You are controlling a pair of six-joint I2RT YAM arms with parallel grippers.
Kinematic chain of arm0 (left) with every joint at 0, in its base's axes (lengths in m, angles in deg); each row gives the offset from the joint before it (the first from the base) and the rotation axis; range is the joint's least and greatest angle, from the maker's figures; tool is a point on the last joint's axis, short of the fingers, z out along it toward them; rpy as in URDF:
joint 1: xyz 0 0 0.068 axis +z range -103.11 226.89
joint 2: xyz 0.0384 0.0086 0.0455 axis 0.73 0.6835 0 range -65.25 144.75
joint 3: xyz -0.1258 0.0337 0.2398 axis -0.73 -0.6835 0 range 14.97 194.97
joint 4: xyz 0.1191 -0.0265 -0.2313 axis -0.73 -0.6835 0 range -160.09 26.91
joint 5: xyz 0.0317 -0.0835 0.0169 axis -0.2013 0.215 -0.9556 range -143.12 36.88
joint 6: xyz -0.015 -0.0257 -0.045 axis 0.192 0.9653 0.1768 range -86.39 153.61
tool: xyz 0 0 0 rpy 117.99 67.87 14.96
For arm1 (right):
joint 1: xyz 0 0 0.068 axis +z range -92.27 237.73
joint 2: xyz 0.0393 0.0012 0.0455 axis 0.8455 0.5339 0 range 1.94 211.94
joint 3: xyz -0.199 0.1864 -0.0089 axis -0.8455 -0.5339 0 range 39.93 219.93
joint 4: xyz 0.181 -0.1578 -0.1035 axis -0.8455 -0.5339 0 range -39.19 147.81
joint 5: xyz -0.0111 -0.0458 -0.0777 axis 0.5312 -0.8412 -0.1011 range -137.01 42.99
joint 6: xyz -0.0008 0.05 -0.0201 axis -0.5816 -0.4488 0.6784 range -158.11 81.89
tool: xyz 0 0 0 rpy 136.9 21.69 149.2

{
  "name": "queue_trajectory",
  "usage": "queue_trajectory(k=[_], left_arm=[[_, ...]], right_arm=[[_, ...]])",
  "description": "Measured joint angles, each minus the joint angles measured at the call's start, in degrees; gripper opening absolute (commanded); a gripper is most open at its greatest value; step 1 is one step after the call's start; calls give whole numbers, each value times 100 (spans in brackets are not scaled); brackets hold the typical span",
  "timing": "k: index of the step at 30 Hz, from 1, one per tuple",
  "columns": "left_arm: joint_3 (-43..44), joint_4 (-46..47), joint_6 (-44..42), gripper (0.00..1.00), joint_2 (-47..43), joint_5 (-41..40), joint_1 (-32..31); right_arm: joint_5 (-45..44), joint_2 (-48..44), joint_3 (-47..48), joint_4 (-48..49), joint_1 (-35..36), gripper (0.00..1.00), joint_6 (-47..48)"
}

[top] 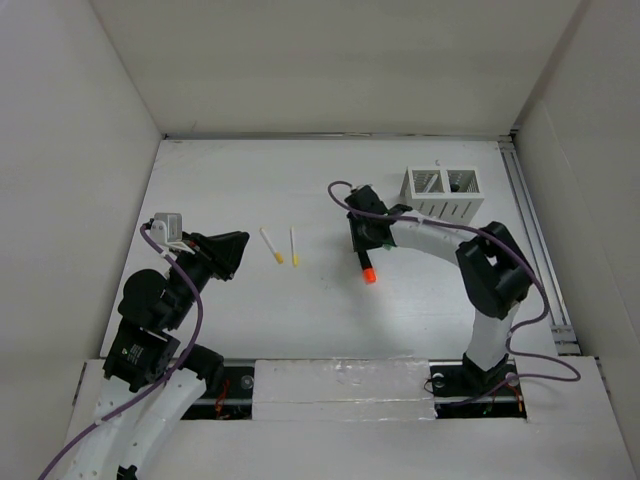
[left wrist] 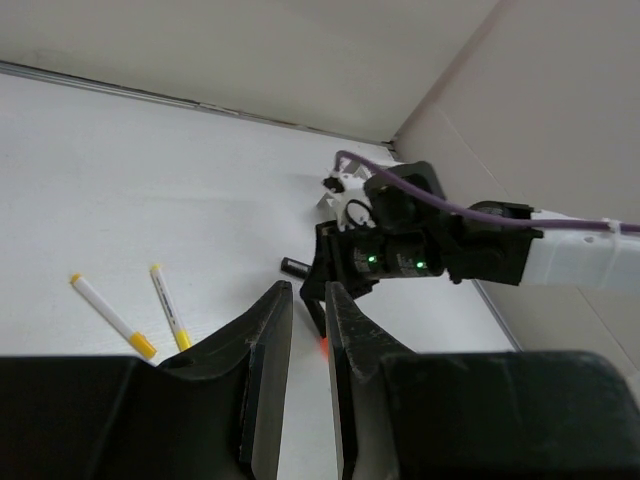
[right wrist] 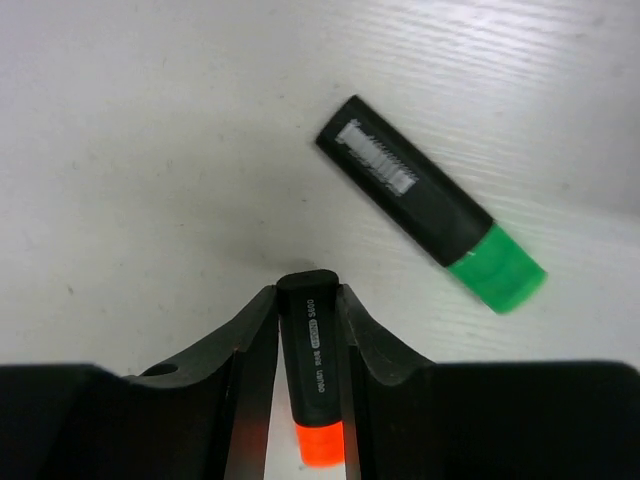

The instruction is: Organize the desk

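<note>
Though hemmed in by pale walls on three sides, spreads flat, white and matte across the middle of the overhead view: the desk [top: 330,310], with a metal rail [top: 530,240] along its right edge. Bolted at its near edge, the left arm [top: 150,320] and the right arm [top: 490,270], both bent inward over the surface. Standing upright near the far right corner, close to the right arm's wrist: a white slotted box [top: 442,193] with two compartments. Right pincer [right wrist: 308,292] clamped on the black body of an orange-capped highlighter [right wrist: 312,390], cap pointing toward the arm bases; cannot tell whether lifted clear of the desk. Left pincer [left wrist: 308,330] slightly apart, with a narrow slit between the fingers and nothing in it, aimed toward the right arm. Lying loose on the desk near the held one, tilted and not touching it: a green-capped highlighter [right wrist: 425,200] with a black body. Between the two pincers, a left yellow pen [top: 271,245] and a right yellow pen [top: 294,246], slim and white, side by side but apart, yellow caps toward the near edge.
</note>
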Motion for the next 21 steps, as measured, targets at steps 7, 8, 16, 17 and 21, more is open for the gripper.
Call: queue_trajectory(k=[7,8,16,17,21], left_arm=[[0,0,0,17,-9,0,0],[0,0,0,17,-15,0,0],[0,0,0,17,-31,0,0],[0,0,0,17,-31,0,0],[0,2,0,17,-33,0,0]], right_arm=[[385,-1364,-575,590,-584,0,-378],[428,-1517,-627,706,-638,0,-448],[861,-2234,-938,1106,-1043,23,-745],[866,-2203,-938,1082,-1040,28,-743],[710,-1810,-892,901,-807,41,-778]])
